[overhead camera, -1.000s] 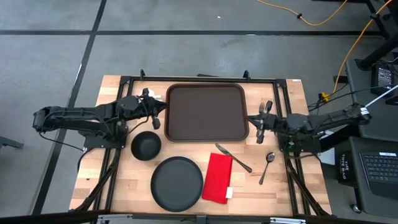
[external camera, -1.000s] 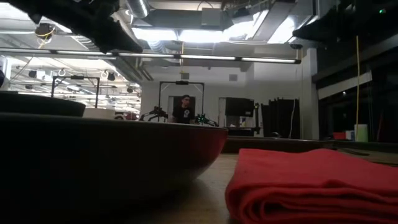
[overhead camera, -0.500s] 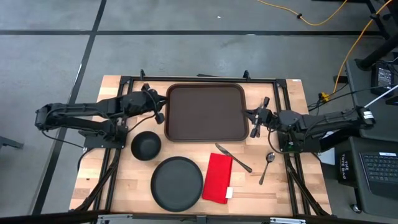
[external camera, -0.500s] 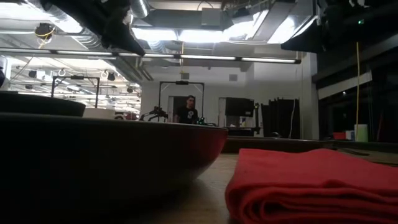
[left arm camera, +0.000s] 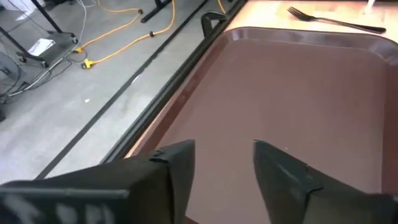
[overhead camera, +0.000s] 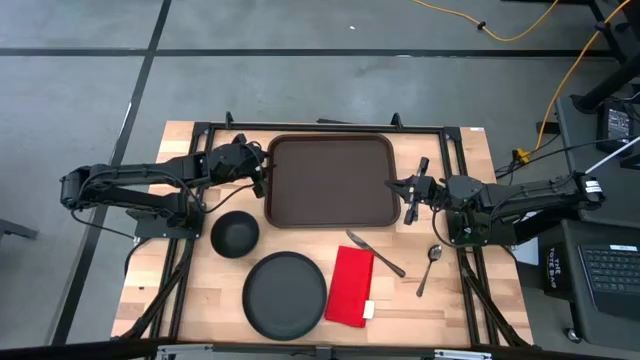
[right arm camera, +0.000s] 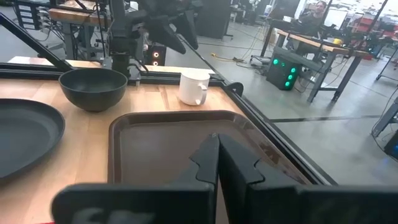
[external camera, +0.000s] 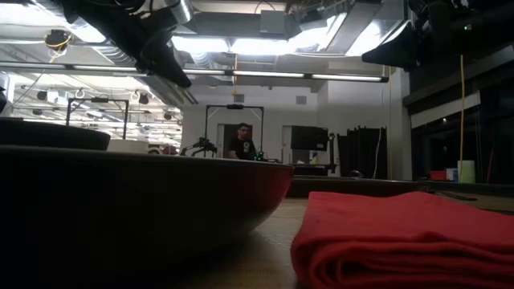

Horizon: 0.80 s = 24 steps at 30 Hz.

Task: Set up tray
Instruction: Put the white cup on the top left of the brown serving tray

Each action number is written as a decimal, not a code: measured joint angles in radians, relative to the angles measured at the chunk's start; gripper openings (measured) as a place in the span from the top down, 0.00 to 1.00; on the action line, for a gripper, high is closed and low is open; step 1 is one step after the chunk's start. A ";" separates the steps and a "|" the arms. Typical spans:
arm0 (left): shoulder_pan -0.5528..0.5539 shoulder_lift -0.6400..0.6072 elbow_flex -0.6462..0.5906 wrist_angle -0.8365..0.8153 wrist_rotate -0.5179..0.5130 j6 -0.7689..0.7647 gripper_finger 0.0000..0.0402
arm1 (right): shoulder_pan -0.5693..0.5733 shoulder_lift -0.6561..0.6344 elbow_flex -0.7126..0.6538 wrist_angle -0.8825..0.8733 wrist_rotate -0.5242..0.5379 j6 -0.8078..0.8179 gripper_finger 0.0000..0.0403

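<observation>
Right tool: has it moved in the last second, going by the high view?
Yes. The right tool has shifted slightly toward the tray: it sat at the tray's right rim a second ago and is still there.

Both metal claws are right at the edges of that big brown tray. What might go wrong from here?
The left gripper, fingers apart, sits over the dark brown rectangular tray's rim; lowering could knock the rim and shove the tray.

The right gripper, shut, sits at the opposite rim; pushing could skew the tray.

The white mug stands near the tray and might tip.
</observation>
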 joint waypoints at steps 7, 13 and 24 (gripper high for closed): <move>0.000 0.000 0.000 -0.023 -0.059 0.048 0.48 | 0.000 0.000 0.000 0.002 0.000 0.002 0.97; -0.001 -0.009 0.000 -0.050 -0.226 0.070 0.47 | 0.000 0.000 0.000 0.005 0.001 -0.002 0.97; 0.089 0.073 0.220 -0.544 -0.107 -0.224 0.49 | 0.000 0.000 0.000 0.006 0.001 -0.033 0.97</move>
